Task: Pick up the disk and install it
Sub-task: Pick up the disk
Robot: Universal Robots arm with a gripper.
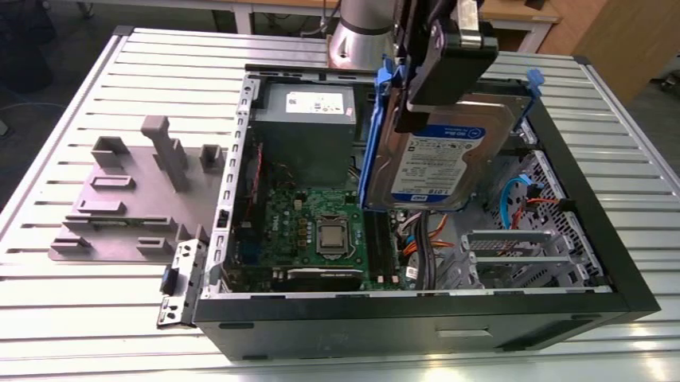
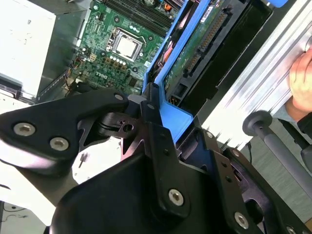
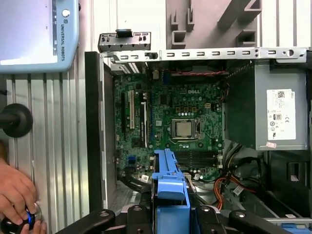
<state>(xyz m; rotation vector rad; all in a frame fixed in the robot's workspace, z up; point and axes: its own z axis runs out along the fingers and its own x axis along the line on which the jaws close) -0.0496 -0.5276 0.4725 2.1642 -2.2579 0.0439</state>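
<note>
One open computer case (image 1: 425, 322) lies on its side on the ribbed metal desk (image 1: 85, 334). The gripper (image 1: 431, 95) hangs over it, fingers (image 2: 156, 126) clamped on the blue carrier rail of the disk (image 1: 441, 163). The disk stands on edge in the air above the case's interior, its blue-and-white label facing the exterior camera and its lower edge down near the orange cables. I cannot tell whether it touches anything inside. Toward the exterior view's left of the disk the green motherboard (image 1: 318, 231) lies bare on the case floor. The grey power supply (image 1: 308, 127) sits at the far end of the case. Outside the case, on the exterior view's left, a grey slotted holder plate (image 1: 117, 215) rests flat on the desk, well apart from the gripper. In the first wrist view a person's hand (image 3: 17, 195) rests at the desk's edge. Beyond the far right corner of the desk I make out a wooden panel (image 1: 627, 40).
</note>
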